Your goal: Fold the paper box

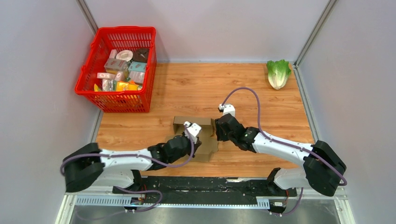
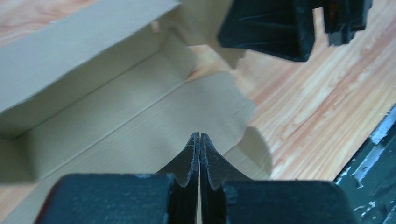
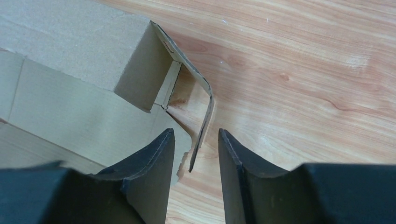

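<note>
The paper box [image 1: 183,123] is brown cardboard, half formed, lying on the wooden table between both arms. In the left wrist view its rear wall stands up and its floor panel [image 2: 116,121] lies flat. My left gripper [image 2: 200,135] is shut just above that panel, with nothing visible between its fingers. In the top view the left gripper [image 1: 198,141] is over the box's near side. My right gripper [image 3: 196,136] is open at the box's right end, and a thin upright side flap [image 3: 206,112] reaches between its fingers without touching either. In the top view the right gripper [image 1: 216,131] is at the box's right edge.
A red basket [image 1: 88,74] full of small printed packages stands at the back left. A green lettuce [image 1: 279,73] lies at the back right. Grey walls close in both sides. A black rail [image 1: 201,184] runs along the near edge.
</note>
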